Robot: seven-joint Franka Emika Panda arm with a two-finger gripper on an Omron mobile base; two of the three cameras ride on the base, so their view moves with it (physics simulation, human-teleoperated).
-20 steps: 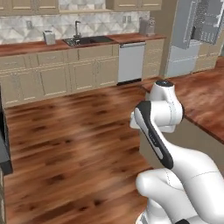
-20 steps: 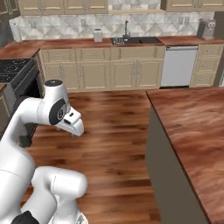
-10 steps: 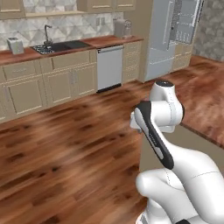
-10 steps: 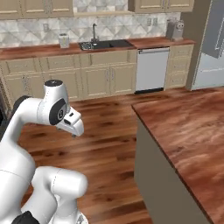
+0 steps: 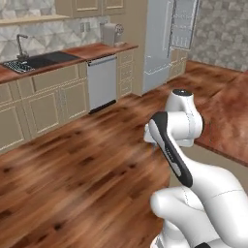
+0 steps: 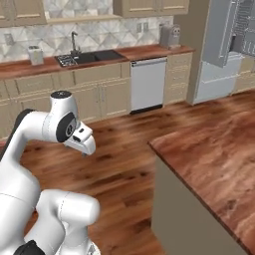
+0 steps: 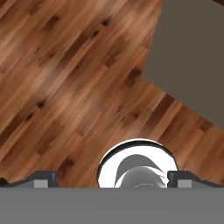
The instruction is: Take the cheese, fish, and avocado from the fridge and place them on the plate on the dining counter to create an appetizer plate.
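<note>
Across kitchen: one fridge, door open; one dining counter; one sink; wood floor. Gripper fingers apart, empty.

Wood-plank floor spreads across the room, glossy and reddish-brown. Along the far wall runs a line of beige cabinets under a brown wall counter. A dark sink sits sunk in that counter, a tall faucet rising behind it. A steel dishwasher is set among the cabinets. A coffee maker stands near the counter's end, a pale canister at the other.
</note>
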